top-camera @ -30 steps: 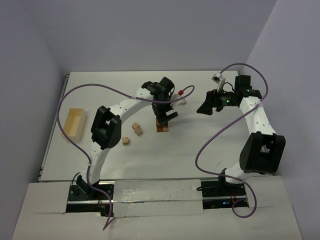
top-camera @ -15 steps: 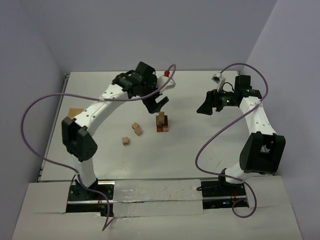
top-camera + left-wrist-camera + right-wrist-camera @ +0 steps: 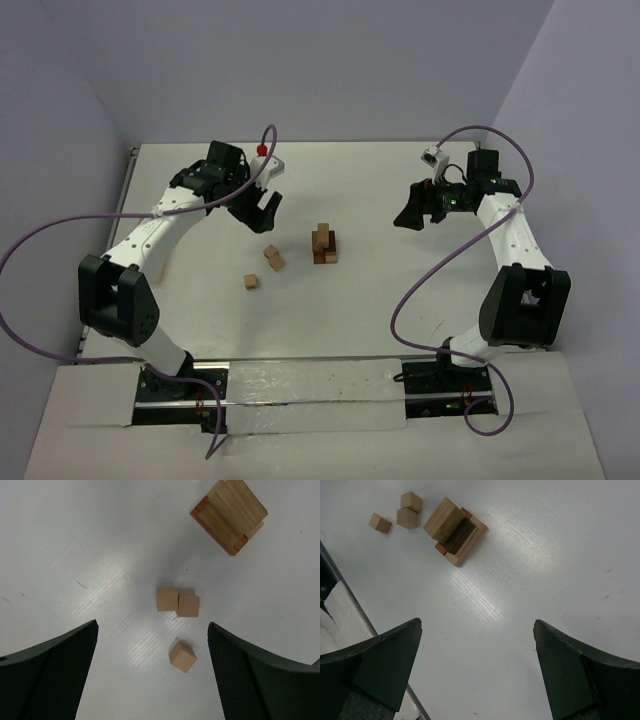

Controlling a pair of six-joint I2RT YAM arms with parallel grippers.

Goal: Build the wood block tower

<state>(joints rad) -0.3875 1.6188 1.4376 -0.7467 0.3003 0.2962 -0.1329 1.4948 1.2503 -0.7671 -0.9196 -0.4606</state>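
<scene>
**Top view.** The left claw [image 3: 258, 214] hung above the table [image 3: 380, 300] with jaws spread wide and nothing between them. The right claw [image 3: 410, 215] was equally wide open and empty. The tower [image 3: 324, 245] stood between the two claws, nearer the left one. The block pair [image 3: 272, 257] lay just near-side and right of the left claw. The lone block [image 3: 251, 282] lay further toward the bases. We judged the left arm the nearer arm for all loose blocks, since the right claw was well apart from them, beyond the tower.

**Left wrist view.** The block pair [image 3: 177, 601] sat ahead of the open fingers and slightly right of centre, its two blocks touching side by side. The lone block [image 3: 182, 656] lay apart from the pair, closer to the claw. The tower [image 3: 229, 515] stood further off at upper right, with tan bricks on top. Each loose block showed a near-square face, so we could not tell a long axis. The pair's row ran along the closing line, so we judged the lone block the easier pick. Bare table surrounded it on all sides.

**Right wrist view.** The tower [image 3: 456, 530] and all three loose blocks lay far ahead, and the table edge ran at lower left.
</scene>
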